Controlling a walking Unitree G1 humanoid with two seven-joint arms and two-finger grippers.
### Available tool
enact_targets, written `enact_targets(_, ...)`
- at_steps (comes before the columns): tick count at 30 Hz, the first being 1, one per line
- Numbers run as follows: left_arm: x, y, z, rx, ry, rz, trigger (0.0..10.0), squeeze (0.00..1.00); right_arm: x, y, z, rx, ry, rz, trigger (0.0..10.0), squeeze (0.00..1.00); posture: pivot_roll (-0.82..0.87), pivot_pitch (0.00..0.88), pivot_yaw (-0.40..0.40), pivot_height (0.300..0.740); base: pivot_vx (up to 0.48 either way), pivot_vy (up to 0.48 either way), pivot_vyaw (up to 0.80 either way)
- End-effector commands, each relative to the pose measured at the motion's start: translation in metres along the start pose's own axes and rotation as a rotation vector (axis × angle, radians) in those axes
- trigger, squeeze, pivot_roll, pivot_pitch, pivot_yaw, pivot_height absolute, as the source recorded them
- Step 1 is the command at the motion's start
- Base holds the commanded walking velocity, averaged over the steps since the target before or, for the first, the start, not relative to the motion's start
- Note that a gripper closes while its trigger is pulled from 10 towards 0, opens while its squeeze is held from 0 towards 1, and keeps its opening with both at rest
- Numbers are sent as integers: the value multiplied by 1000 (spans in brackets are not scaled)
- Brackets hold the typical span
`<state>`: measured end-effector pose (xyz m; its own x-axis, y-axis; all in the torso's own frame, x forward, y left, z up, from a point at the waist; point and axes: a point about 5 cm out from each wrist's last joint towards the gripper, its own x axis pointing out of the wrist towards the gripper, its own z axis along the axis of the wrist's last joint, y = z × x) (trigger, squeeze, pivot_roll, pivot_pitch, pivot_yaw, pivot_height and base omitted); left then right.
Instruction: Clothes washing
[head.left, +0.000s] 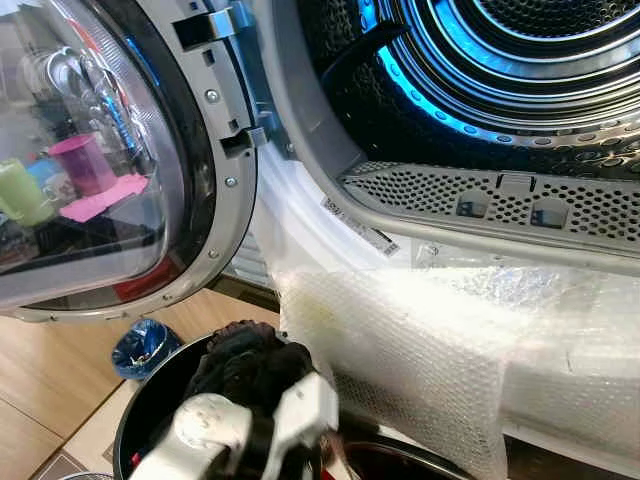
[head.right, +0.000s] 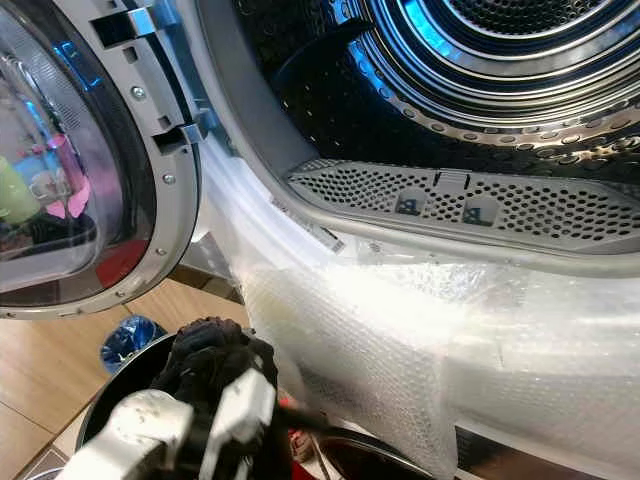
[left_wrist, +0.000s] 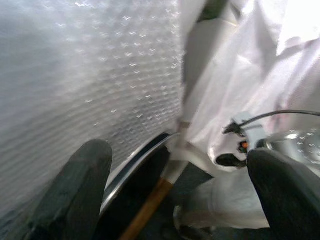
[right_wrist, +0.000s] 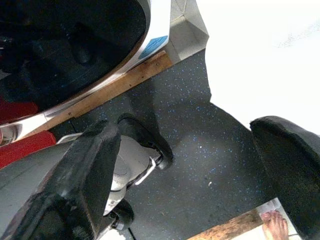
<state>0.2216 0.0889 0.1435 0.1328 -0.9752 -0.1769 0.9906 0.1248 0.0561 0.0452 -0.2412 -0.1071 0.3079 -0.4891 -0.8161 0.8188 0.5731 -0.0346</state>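
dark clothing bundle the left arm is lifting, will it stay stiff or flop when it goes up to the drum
The dark clothing bundle looks crumpled and folded over itself, so it will probably sag and drape. It seems like soft fabric, likely light for its bulk. Loose ends may trail and catch on the bubble wrap below the drum opening.

Drum (head.left: 520, 70): perforated steel, lit blue along its ribs. Lint grille (head.left: 490, 205) below the drum: pale grey, dotted with small holes. Bubble wrap (head.left: 420, 340) beneath the grille: translucent white, bubbled texture. Door (head.left: 90, 160) left of the drum: grey rim, glass reflecting pink and green. Clothes (head.left: 245, 365) below the door: black. Floor (head.left: 45, 375): light wood.
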Motion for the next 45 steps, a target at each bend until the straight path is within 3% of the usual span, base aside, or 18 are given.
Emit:
enact_targets(1,-15,3,1,3,-19,139,10000,0,-11,9,-30,-14,98,22,10000,0,107,74,195,740,0,0,0)
enact_targets(9,-47,31,-12,53,-1,611,10000,0,-11,6,-29,-27,96,17,10000,0,135,76,183,740,0,0,0)
enact_targets(13,-61,29,-16,61,22,732,10000,0,-10,5,-27,-30,94,15,10000,0,143,80,181,740,0,0,0)
enact_targets(18,-80,30,-17,35,23,965,10000,0,-8,3,-23,-38,86,13,10000,0,167,82,165,740,0,0,0)
enact_targets(24,-83,27,-22,20,26,1008,10000,0,-6,5,-19,-51,82,20,10000,0,186,77,150,740,0,0,0)
enact_targets(26,-87,27,-26,-22,33,1057,10000,0,-4,7,-16,-72,78,33,10000,0,188,76,149,740,0,0,0)
enact_targets(29,-85,28,-35,-122,50,1037,10000,0,-3,9,-12,-81,69,39,10000,0,198,74,143,740,0,0,0)
enact_targets(32,-85,26,-36,-133,40,1003,10000,0,-1,12,-9,-82,63,44,10000,0,201,70,143,740,0,0,0)
enact_targets(34,-94,24,-35,-118,48,1052,10000,0,0,14,-6,-80,55,49,10000,0,203,68,148,740,0,0,0)
enact_targets(37,-95,23,-35,-118,57,1046,10000,0,0,15,-5,-81,54,52,10000,0,205,68,148,740,0,0,0)
enact_targets(39,-85,16,-41,-124,96,910,10000,0,0,18,-5,-84,53,60,10000,0,206,56,143,740,0,0,0)
enact_targets(45,-67,19,-53,-122,124,835,10000,0,3,21,2,-119,34,89,10000,0,182,17,81,740,0,0,0)
